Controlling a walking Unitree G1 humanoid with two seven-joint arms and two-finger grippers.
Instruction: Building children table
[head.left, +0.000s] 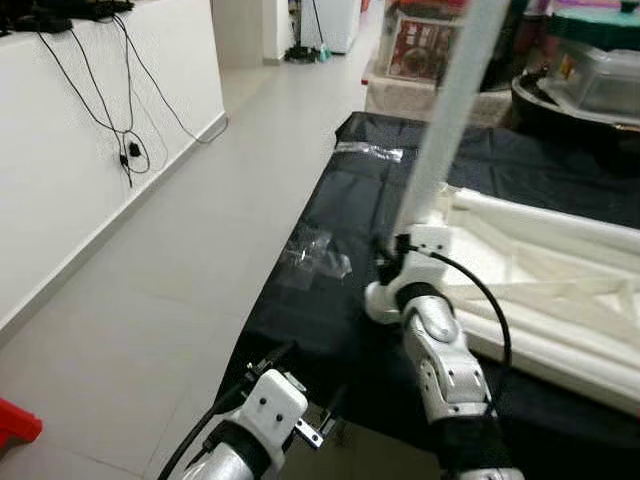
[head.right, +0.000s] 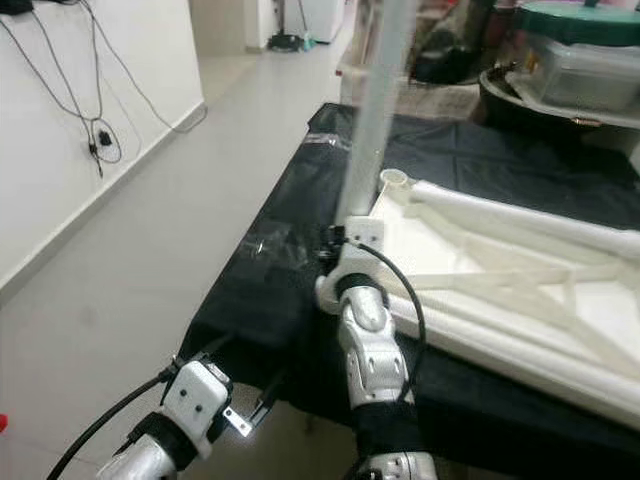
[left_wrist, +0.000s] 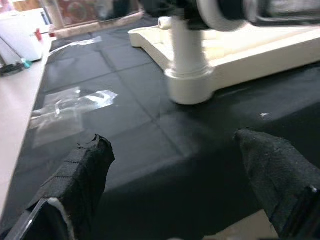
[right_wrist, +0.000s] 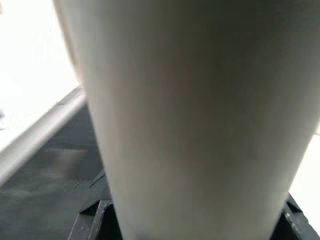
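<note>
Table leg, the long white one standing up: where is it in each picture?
Left eye view: table leg rises from the middle to the top edge.
Right eye view: left of centre, rising to the top edge.
Left wrist view: its lower end sits in the white corner socket.
Right wrist view: very close, straight ahead.
Shared landmark: the black mat beneath.

Black cables hang down the white wall on the left, above a pale tiled floor. A red object lies on the floor near the wall, at the frame's edge. At the far end stand a cardboard box, clear plastic bins and a white appliance, all well apart from the cables.
</note>
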